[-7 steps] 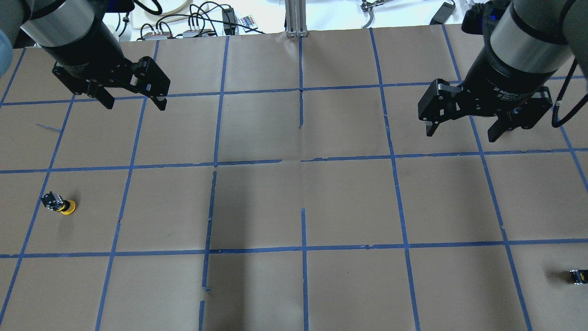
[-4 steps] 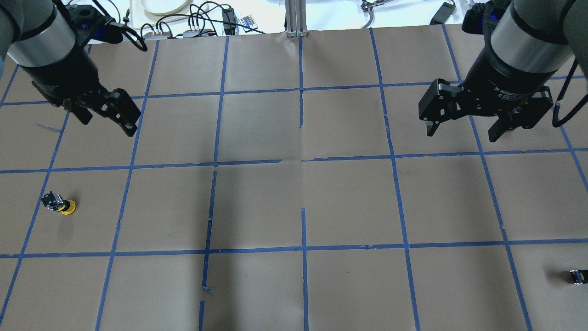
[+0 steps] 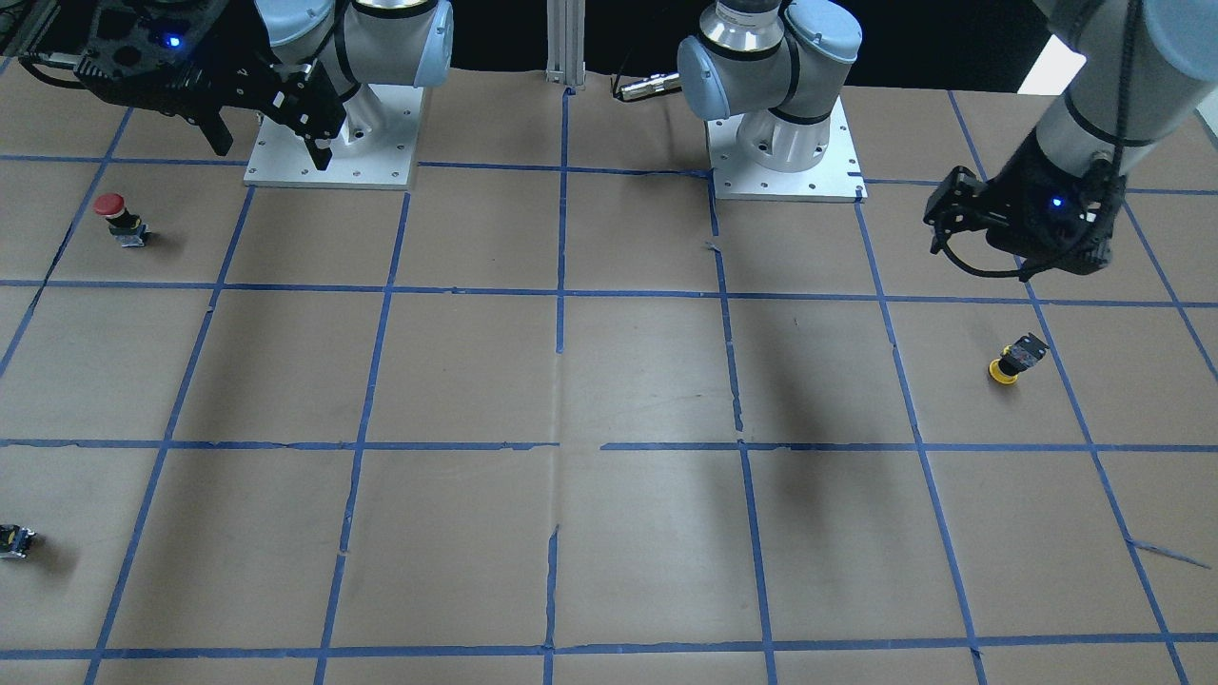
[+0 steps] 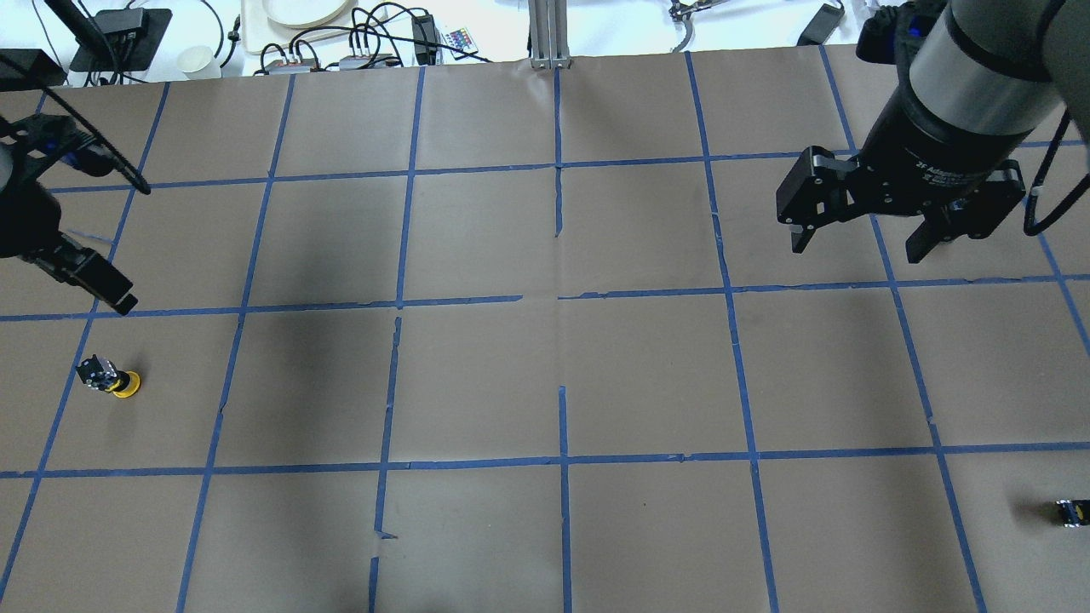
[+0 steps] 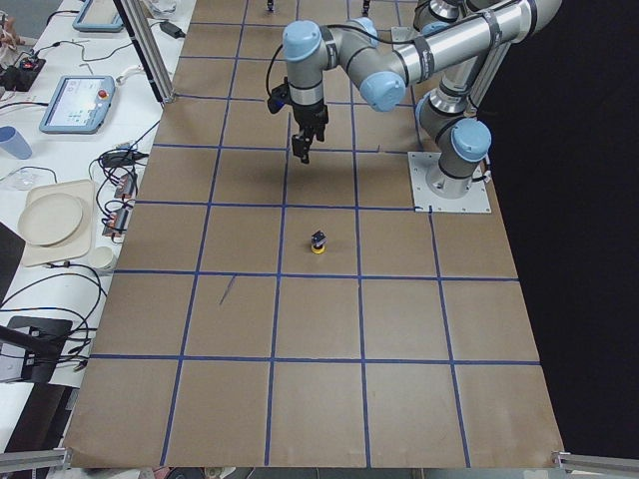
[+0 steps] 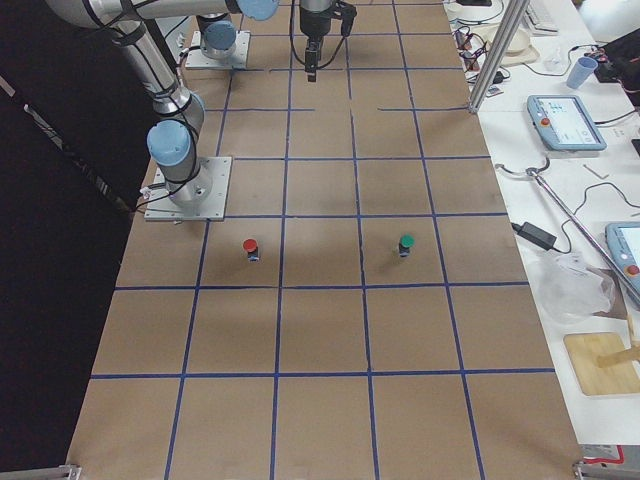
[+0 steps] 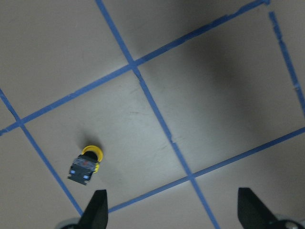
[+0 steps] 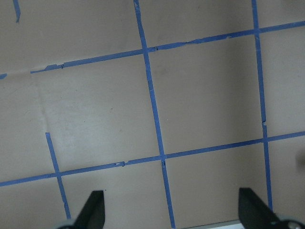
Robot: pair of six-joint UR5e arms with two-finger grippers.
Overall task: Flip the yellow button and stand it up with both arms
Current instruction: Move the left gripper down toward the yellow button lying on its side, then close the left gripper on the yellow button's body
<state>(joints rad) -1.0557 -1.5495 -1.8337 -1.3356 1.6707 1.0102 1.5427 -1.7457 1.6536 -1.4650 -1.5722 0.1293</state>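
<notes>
We've got the left pincer (image 7: 174, 212) hovering wide open and empty near the yellow button (image 4: 115, 379), tipped over on the table's (image 4: 647, 375) left side, probably lining up a grab, while the right pincer (image 4: 858, 243) hangs open and empty far off.

Bright even light; soft shadows on paper (image 4: 477, 383); wrist views dimmer, sl. blurred.

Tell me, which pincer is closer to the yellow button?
Left. The left pincer hovers open close to the yellow button; the right pincer hangs far across the table.
</notes>
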